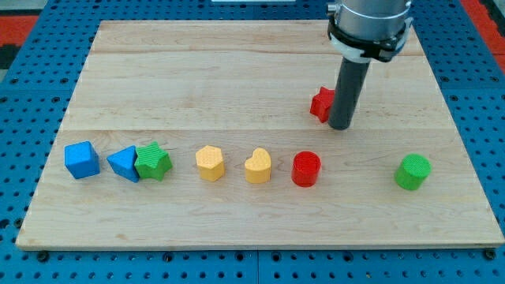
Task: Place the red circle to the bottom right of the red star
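The red circle (306,169) stands on the wooden board (237,71), right of the middle and toward the view's bottom. The red star (321,104) lies above it and slightly to the right, half hidden behind the rod. My tip (341,126) rests on the board against the star's right side, above and to the right of the red circle, well apart from it.
A row along the view's lower part holds a blue cube (82,159), a blue triangle (123,163) touching a green star (153,162), a yellow hexagon (210,163) and a yellow heart (258,166). A green circle (413,172) stands at the right.
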`<action>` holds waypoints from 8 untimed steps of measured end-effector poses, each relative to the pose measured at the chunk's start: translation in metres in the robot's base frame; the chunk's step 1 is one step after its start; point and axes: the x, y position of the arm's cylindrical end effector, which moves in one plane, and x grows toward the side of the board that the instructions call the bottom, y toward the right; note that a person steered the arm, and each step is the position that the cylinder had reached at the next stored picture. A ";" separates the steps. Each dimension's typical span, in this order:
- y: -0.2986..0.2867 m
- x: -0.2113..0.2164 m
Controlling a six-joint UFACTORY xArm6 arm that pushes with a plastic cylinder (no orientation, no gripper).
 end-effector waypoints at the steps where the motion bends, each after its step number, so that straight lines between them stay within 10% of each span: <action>1: -0.003 0.073; 3: -0.102 0.097; 8: -0.031 0.054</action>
